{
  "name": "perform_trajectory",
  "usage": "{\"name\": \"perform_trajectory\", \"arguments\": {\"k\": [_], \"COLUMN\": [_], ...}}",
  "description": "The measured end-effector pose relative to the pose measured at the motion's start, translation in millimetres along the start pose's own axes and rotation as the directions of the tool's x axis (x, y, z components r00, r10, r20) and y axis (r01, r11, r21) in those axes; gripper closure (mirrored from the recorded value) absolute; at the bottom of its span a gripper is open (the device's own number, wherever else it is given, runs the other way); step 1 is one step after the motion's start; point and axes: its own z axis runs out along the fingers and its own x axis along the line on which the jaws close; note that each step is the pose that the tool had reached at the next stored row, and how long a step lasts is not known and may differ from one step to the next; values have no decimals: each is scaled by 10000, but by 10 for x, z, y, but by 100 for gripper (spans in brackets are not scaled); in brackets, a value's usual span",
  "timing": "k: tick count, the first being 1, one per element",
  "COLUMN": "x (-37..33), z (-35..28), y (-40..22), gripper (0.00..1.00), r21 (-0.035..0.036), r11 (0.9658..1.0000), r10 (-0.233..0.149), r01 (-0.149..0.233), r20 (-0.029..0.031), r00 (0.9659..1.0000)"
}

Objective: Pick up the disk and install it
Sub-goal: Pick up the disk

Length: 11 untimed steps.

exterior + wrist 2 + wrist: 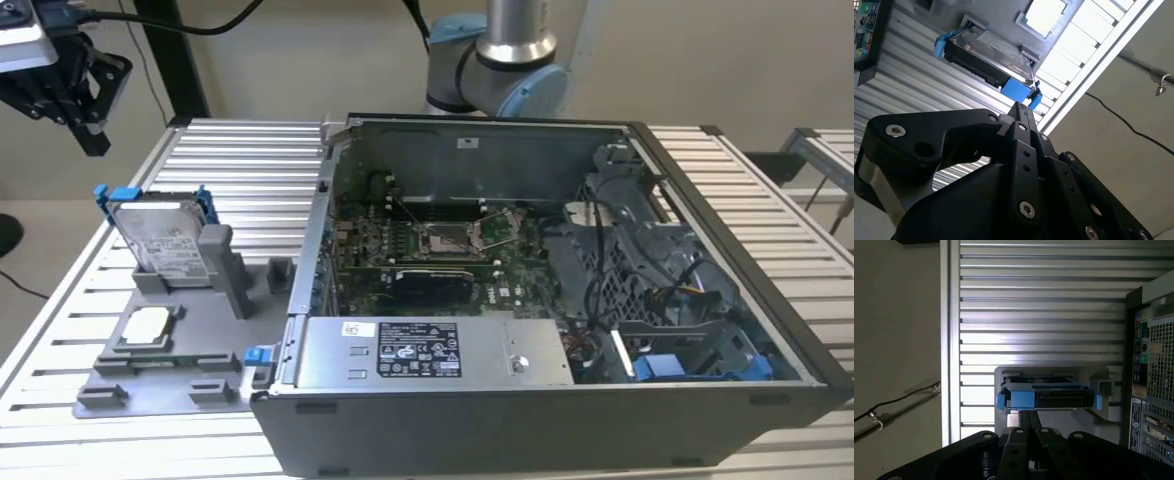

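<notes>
Exterior view: we see the disk [163, 240] standing up on its edge in a grey holder [220, 300], near the table [240, 150] edge on the exterior view's left. It is flat and silver, with a white label and a blue frame. Our gripper [94, 143] hangs in the air, well apart from it. Its fingers are pressed together and hold nothing. An open computer case [534, 420] sits beside the holder.

Disk [160, 235]: btm part hidden in grey holder [203, 268]; pincer [91, 138]: upper body cut off at edge, exterior view's left.
</notes>
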Motion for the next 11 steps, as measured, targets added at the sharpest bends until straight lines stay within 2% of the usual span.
{"name": "perform_trajectory", "arguments": {"k": [8, 11], "x": [1, 2], "z": [0, 1], "y": [1, 3], "gripper": [100, 100], "r21": [0, -2], "r11": [10000, 9998], "r10": [-11, -197], "r01": [11, 197], "r20": [0, -10], "r00": [10000, 9998]}}
